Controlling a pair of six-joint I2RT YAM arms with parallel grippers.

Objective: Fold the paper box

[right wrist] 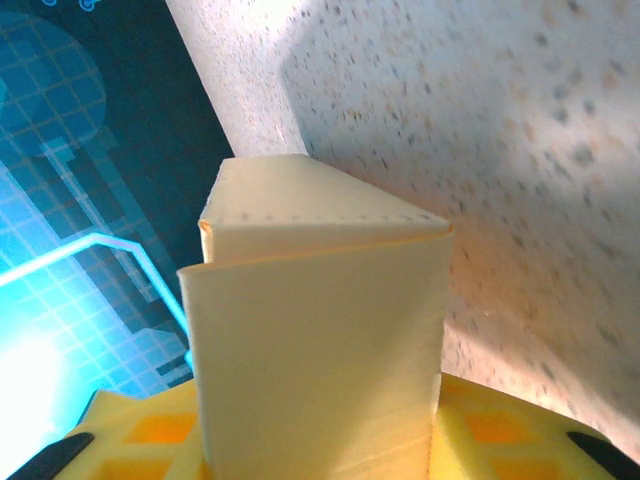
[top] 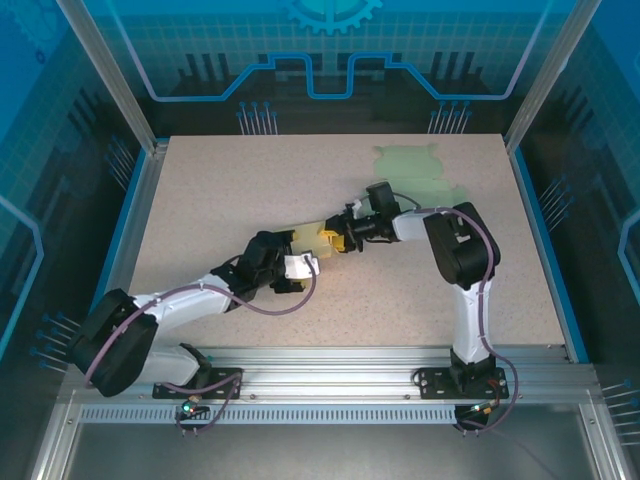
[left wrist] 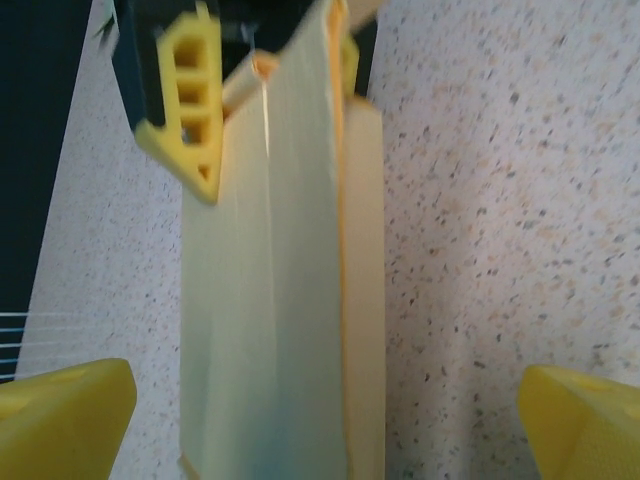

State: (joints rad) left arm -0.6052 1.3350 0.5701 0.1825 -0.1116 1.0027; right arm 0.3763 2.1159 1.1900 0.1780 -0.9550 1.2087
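The paper box (top: 311, 236) is a pale yellow, partly folded sleeve lying mid-table between the two arms. My right gripper (top: 339, 240) is shut on one end of it; in the right wrist view the box (right wrist: 315, 330) stands pinched between the yellow fingers (right wrist: 500, 430), a folded flap showing at its far end. My left gripper (top: 299, 256) faces the box's other end. In the left wrist view the box (left wrist: 280, 300) runs lengthwise between the left gripper's yellow fingertips (left wrist: 60, 415), which stand wide apart and clear of it. The right gripper's finger (left wrist: 190, 100) shows at the top.
A flat pale green sheet of paper (top: 410, 165) lies at the back right of the speckled table (top: 230, 190). Blue rails edge the table on both sides, with metal framing along the near edge.
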